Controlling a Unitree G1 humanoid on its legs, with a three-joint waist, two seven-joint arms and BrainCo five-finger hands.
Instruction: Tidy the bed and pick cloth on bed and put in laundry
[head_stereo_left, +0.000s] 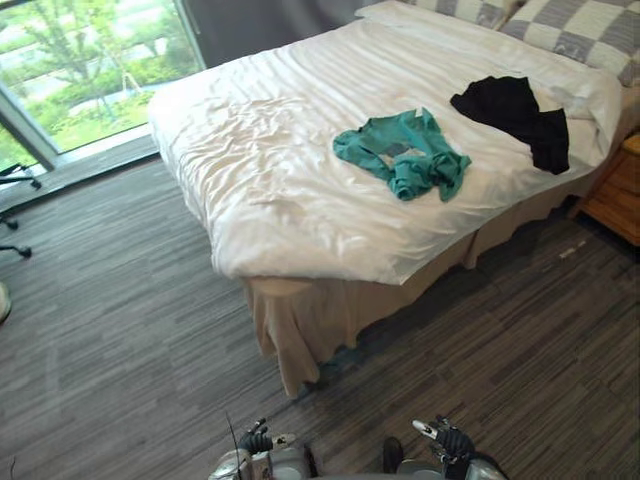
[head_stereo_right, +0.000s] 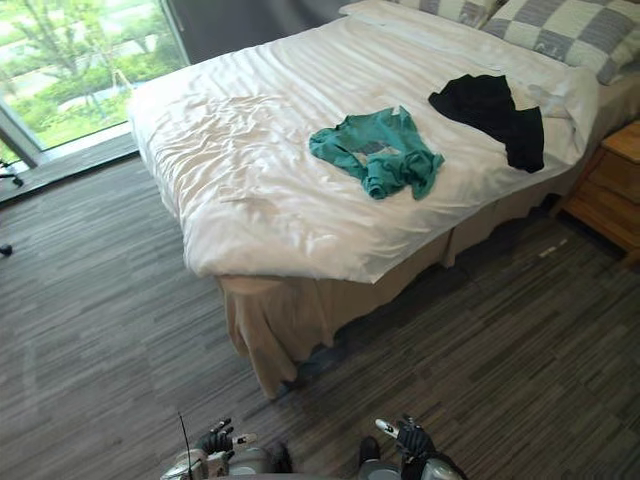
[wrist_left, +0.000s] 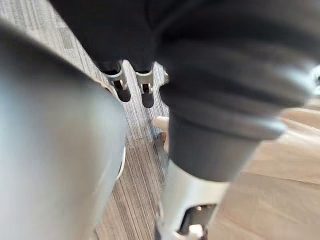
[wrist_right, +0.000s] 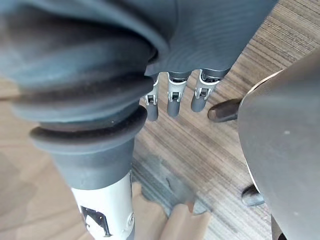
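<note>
2 cloths on the bed (head_stereo_left: 250, 140): teal cloth (head_stereo_left: 405, 152) centre-right of frame, black cloth (head_stereo_left: 515, 112) upper right, near the checked pillows (head_stereo_left: 590, 30). Left hand (head_stereo_left: 255, 440) and right hand (head_stereo_left: 447, 438) sit at the bottom edge over the floor (head_stereo_left: 120, 330), well apart from the bed, fingers relaxed, holding nothing. Risk: the teal cloth lies well in from the bed edge, so a long reach could pinch the white sheet (head_stereo_left: 300, 225) too and drag it.

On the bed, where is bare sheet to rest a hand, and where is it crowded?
Bare: the wrinkled white cover from the teal cloth to the edge by the window, and the strip along the near edge. Crowded: toward the pillows, where the black cloth lies close to the teal one.
</note>
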